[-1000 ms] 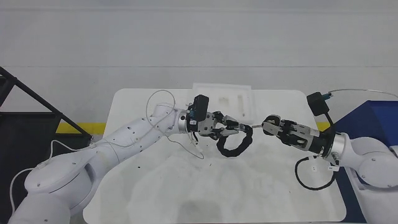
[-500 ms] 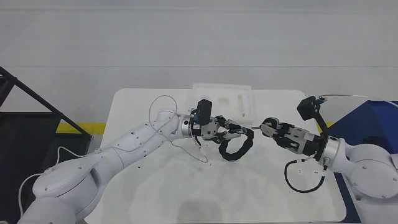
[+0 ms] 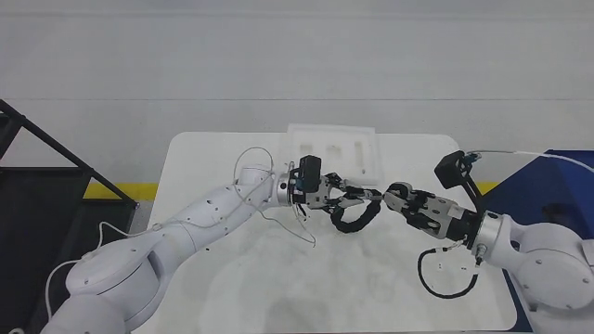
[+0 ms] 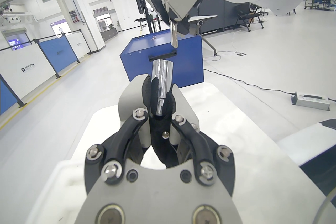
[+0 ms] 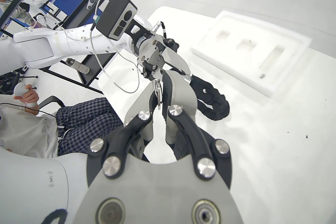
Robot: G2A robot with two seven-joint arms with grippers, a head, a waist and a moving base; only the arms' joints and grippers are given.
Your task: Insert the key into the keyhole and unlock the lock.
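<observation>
The lock is a chrome cylinder (image 4: 162, 80) with a black cable loop (image 3: 356, 217) hanging under it. My left gripper (image 4: 157, 91) is shut on the cylinder, whose open end points at the key. Shut on the key's head, my right gripper (image 5: 159, 84) holds the silver key (image 4: 173, 37) and its ring (image 5: 157, 88). The key tip hangs just short of the cylinder's end, roughly in line with it. Above the table's middle, the left gripper (image 3: 345, 194) and right gripper (image 3: 390, 193) face each other closely. The loop (image 5: 211, 103) dangles over the table.
A white foam tray (image 3: 334, 147) with several recesses lies at the table's far edge, behind the grippers. The white table (image 3: 278, 278) is bare in front. A blue cabinet (image 3: 557, 181) stands past the right edge, a black frame (image 3: 37, 144) at the left.
Both grippers have come closer together: the right one with the key moved left, the left one with the lock moved right. The gap between key tip and cylinder has nearly closed.
</observation>
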